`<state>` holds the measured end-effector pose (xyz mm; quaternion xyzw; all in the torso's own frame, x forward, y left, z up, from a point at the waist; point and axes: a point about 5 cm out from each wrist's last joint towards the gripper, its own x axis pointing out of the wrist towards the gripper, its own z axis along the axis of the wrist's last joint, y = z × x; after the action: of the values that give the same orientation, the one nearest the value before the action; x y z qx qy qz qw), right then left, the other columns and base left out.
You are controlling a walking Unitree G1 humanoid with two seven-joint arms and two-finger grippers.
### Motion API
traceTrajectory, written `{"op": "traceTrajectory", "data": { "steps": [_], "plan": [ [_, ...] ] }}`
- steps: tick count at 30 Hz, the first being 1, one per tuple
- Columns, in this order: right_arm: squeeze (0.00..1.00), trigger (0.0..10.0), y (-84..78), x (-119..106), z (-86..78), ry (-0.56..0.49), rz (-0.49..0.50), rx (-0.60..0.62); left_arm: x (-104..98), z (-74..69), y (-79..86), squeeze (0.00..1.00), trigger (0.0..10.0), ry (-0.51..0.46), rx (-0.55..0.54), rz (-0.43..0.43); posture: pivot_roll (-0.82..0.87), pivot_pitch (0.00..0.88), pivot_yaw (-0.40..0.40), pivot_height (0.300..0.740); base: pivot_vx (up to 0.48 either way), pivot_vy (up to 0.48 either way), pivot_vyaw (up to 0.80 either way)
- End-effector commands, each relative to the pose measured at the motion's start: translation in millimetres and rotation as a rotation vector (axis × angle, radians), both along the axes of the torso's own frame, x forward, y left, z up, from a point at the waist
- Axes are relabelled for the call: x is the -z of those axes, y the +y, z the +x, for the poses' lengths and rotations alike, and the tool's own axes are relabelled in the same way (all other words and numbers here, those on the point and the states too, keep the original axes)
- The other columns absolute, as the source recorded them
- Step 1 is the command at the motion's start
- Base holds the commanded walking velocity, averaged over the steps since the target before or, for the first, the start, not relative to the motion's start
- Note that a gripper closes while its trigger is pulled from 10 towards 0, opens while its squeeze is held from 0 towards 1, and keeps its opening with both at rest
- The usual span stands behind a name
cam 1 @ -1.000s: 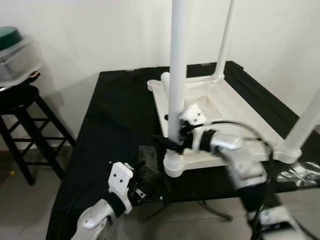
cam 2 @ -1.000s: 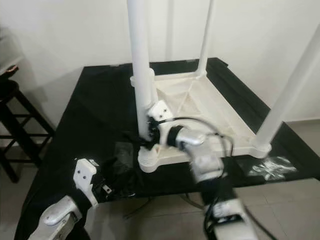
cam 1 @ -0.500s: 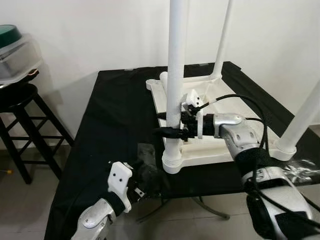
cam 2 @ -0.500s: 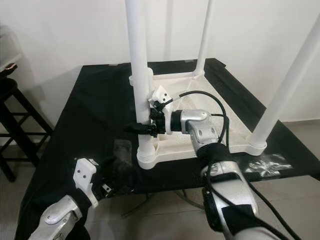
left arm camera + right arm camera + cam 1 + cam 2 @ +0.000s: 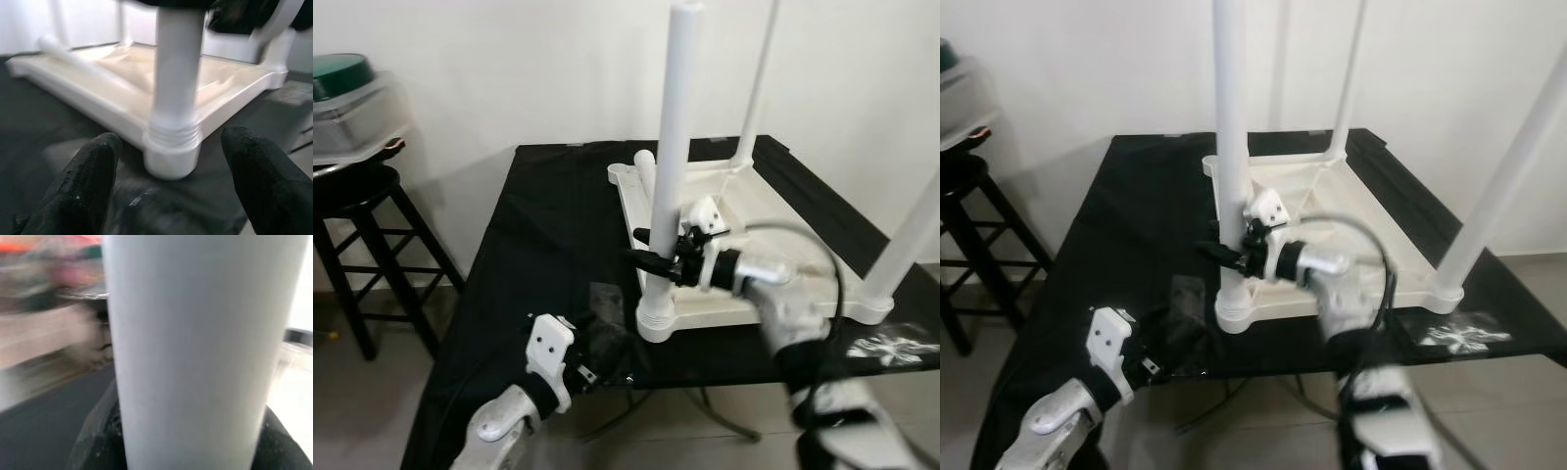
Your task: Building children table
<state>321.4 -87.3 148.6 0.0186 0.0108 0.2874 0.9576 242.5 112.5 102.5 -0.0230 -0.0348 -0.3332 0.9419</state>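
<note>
Fingers of the right gripper (image 5: 649, 260) apparently pinch 1 upright white leg (image 5: 668, 166); left gripper (image 5: 168, 186) spread nearby; next, probably twist leg tight into its socket (image 5: 658, 321)

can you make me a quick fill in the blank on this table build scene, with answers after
1. The right gripper is clamped on the near upright ____ of the white tabletop.
2. The tabletop lies upside down on a ____ cloth.
3. The left gripper hangs ____, fingers spread apart, holding nothing.
4. To the robot's left stands a dark wooden ____ bearing a container.

Answers: leg; black; open; stool
</note>
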Motion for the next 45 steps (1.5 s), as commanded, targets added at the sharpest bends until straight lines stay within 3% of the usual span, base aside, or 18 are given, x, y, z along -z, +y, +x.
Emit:
{"op": "traceTrajectory", "data": {
  "steps": [1,3,7,8,9,10,12,13,14,17,19,20,21,22,28,36,37,45],
  "plan": [
    [0.0,0.0,-4.6,67,-28.2,0.329,-0.11,0.191,0,1.1,3.1,0.0,10.0,-0.004,-0.001,0.002,0.04,0.0,0.013,0.74,0.0,0.0,0.0],
    [0.0,0.0,7.1,63,-27.8,0.3,-0.119,0.186,0,3.1,3.8,0.0,10.0,-0.006,0.003,0.007,0.02,0.0,0.025,0.74,0.0,0.0,0.0],
    [0.0,0.0,8.4,55,-16.0,0.258,-0.141,0.186,0,5.2,4.9,0.0,10.0,-0.005,0.0,0.001,0.02,0.0,0.019,0.74,0.0,0.0,0.0],
    [0.0,3.2,8.8,51,-10.0,0.247,-0.148,0.19,0,6.3,5.3,0.0,10.0,-0.007,-0.005,0.004,0.02,0.0,0.022,0.74,0.0,0.0,0.0],
    [0.0,3.2,8.8,51,-10.0,0.247,-0.148,0.19,0,6.3,5.3,0.0,10.0,-0.007,-0.005,0.004,0.02,0.0,0.022,0.74,0.0,0.0,0.0],
    [0.0,10.0,9.0,48,-4.8,0.243,-0.147,0.177,0,7.3,5.7,0.0,10.0,-0.01,-0.009,0.008,0.03,0.0,0.028,0.74,0.0,0.0,0.0],
    [0.0,10.0,9.0,48,-4.8,0.243,-0.147,0.177,0,7.3,5.7,0.0,10.0,-0.01,-0.009,0.008,0.03,0.0,0.028,0.74,0.0,0.0,0.0],
    [0.36,10.0,8.3,43,-1.3,0.231,-0.145,0.166,0,7.9,6.0,0.0,10.0,-0.012,-0.012,0.01,0.03,0.0,0.03,0.74,0.0,0.0,0.0],
    [1.0,10.0,6.6,37,3.7,0.217,-0.133,0.128,0,8.2,5.4,0.0,10.0,-0.015,-0.009,0.012,0.03,0.0,0.035,0.74,0.0,0.0,0.0],
    [1.0,10.0,2.3,11,16.9,0.136,-0.086,-0.014,0,8.8,1.4,0.0,10.0,-0.012,0.015,0.003,0.01,0.0,0.037,0.74,0.0,0.0,0.0],
    [1.0,10.0,2.3,11,16.9,0.136,-0.086,-0.014,0,8.8,1.4,0.0,10.0,-0.012,0.015,0.003,0.01,0.0,0.037,0.74,0.0,0.0,0.0],
    [1.0,10.0,0.8,-5,20.8,0.079,-0.067,-0.113,0,9.2,0.0,0.0,10.0,-0.008,0.024,-0.002,0.0,0.0,0.038,0.74,0.0,0.0,0.0],
    [0.0,10.0,-1.7,-21,21.7,0.013,-0.088,-0.256,1,10.1,-0.5,0.0,10.0,-0.004,0.029,-0.007,0.0,0.0,0.038,0.74,0.0,0.0,0.0],
    [0.0,10.0,-4.6,-31,22.2,-0.032,-0.122,-0.378,1,10.8,-0.7,0.0,10.0,-0.003,0.032,-0.009,0.01,0.0,0.035,0.74,0.0,0.0,0.0],
    [0.0,10.0,-11.0,-45,33.4,-0.032,-0.181,-0.663,2,11.9,0.6,0.0,10.0,-0.017,0.02,-0.002,0.03,0.0,0.022,0.74,0.0,0.0,0.0],
    [0.0,10.0,-9.8,-52,45.5,0.001,-0.167,-0.722,1,5.7,5.4,0.0,10.0,-0.029,0.009,-0.013,0.05,0.0,0.014,0.74,0.0,0.0,0.0],
    [0.0,0.0,-12.0,-52,46.1,0.019,-0.166,-0.758,0,0.7,6.5,0.0,10.0,-0.037,0.026,-0.023,0.06,0.0,0.011,0.74,0.0,0.0,0.0],
    [0.0,0.0,-39.0,-33,38.4,0.11,-0.179,-0.822,-6,-14.7,14.1,0.0,10.0,-0.09,0.085,-0.015,0.05,0.0,0.005,0.74,0.0,0.0,0.0]
  ]
}}
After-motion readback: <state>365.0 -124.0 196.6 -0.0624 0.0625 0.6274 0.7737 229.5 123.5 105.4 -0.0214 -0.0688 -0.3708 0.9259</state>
